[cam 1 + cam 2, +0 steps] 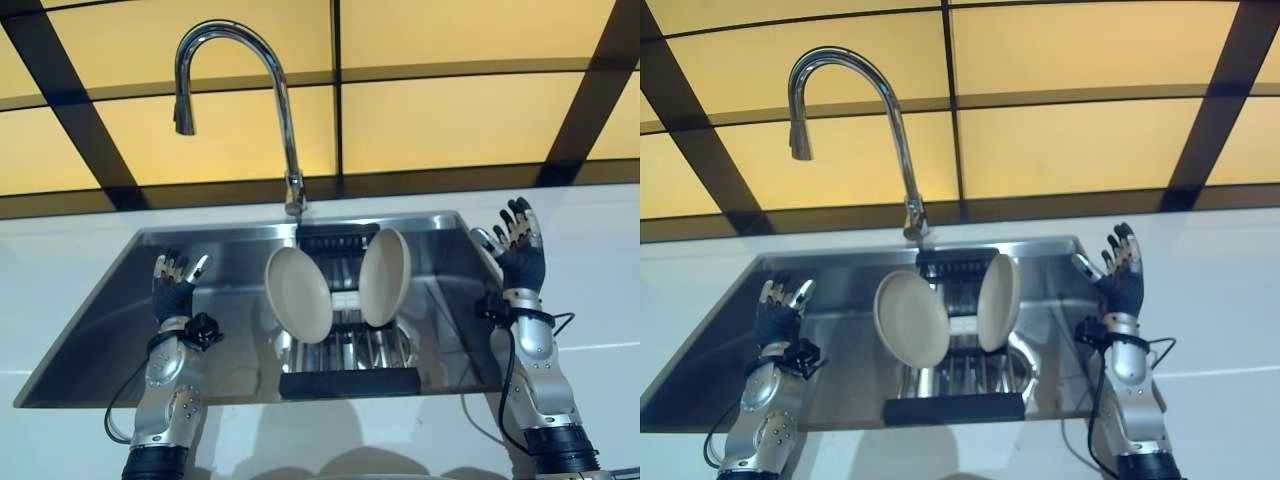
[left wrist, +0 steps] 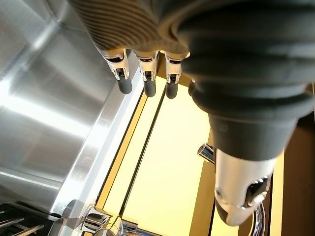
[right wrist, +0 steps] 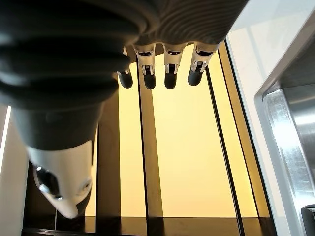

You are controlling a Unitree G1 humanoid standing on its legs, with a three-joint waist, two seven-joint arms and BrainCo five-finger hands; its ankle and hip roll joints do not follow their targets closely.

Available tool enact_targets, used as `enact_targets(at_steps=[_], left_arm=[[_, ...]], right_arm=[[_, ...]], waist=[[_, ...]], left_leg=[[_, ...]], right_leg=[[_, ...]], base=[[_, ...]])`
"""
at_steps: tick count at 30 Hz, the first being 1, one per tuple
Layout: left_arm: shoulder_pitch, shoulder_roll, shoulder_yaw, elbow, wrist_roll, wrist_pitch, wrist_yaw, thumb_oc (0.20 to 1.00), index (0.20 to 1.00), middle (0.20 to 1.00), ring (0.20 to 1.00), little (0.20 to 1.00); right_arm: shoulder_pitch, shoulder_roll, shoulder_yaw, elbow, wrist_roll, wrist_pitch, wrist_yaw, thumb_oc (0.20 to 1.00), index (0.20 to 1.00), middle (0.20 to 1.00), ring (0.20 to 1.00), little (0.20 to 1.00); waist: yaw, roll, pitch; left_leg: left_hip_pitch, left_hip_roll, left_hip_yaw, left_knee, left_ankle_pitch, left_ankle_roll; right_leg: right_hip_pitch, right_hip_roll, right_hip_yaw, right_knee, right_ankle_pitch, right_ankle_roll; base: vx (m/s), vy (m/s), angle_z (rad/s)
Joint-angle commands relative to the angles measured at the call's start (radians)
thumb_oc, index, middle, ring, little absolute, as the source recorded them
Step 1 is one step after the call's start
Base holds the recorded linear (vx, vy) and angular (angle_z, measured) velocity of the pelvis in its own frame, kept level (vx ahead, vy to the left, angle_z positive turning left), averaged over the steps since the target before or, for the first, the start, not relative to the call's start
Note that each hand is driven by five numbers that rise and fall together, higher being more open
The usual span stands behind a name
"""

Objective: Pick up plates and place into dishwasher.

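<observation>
Two cream plates stand on edge in a dark dish rack [image 1: 350,380] inside the steel sink [image 1: 100,330]: the left plate [image 1: 298,294] leans left, the right plate [image 1: 384,277] stands more upright. My left hand [image 1: 172,290] is raised over the sink's left part, fingers relaxed, holding nothing. Over the sink's right rim my right hand [image 1: 520,255] is lifted, fingers spread and empty. Both hands are well apart from the plates. Straight fingers [image 2: 145,73] appear in the left wrist view and straight fingers [image 3: 170,69] in the right wrist view.
A tall chrome gooseneck faucet [image 1: 285,120] rises behind the sink's middle. White countertop [image 1: 600,300] surrounds the sink. A yellow-panelled wall with dark frames [image 1: 450,120] stands behind. The sink floor left of the rack is bare steel.
</observation>
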Motion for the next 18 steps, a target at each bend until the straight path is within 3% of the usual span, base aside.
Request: enact_targets(at_steps=[1,11,18], left_arm=[[-0.029,0.057,0.006,-0.024,-0.018,-0.039,-0.04,1.0,1.0,1.0,1.0,1.0],[-0.034,0.071,0.009,-0.017,0.036,-0.05,-0.061,1.0,1.0,1.0,1.0,1.0],[-0.056,0.131,-0.003,-0.018,0.226,-0.06,-0.091,1.0,1.0,1.0,1.0,1.0]], right_arm=[[-0.019,-0.011,-0.01,-0.004,0.008,-0.069,0.012,1.0,1.0,1.0,1.0,1.0],[-0.017,-0.013,-0.008,-0.001,0.011,-0.071,0.019,1.0,1.0,1.0,1.0,1.0],[-0.028,-0.032,-0.003,-0.002,0.021,-0.06,0.013,1.0,1.0,1.0,1.0,1.0]], waist=[[0.021,-0.039,-0.02],[0.019,-0.037,-0.023],[0.014,-0.03,-0.026]], left_leg=[[-0.014,-0.004,0.048,0.08,-0.142,0.017],[-0.014,-0.004,0.049,0.077,-0.139,0.016],[-0.013,-0.006,0.055,0.074,-0.139,0.015]], right_leg=[[-0.024,-0.006,-0.048,0.063,-0.109,-0.008],[-0.025,-0.007,-0.047,0.062,-0.108,-0.007],[-0.028,-0.008,-0.042,0.062,-0.108,-0.005]], base=[[0.0,0.0,0.0],[0.0,0.0,0.0],[0.0,0.0,0.0]])
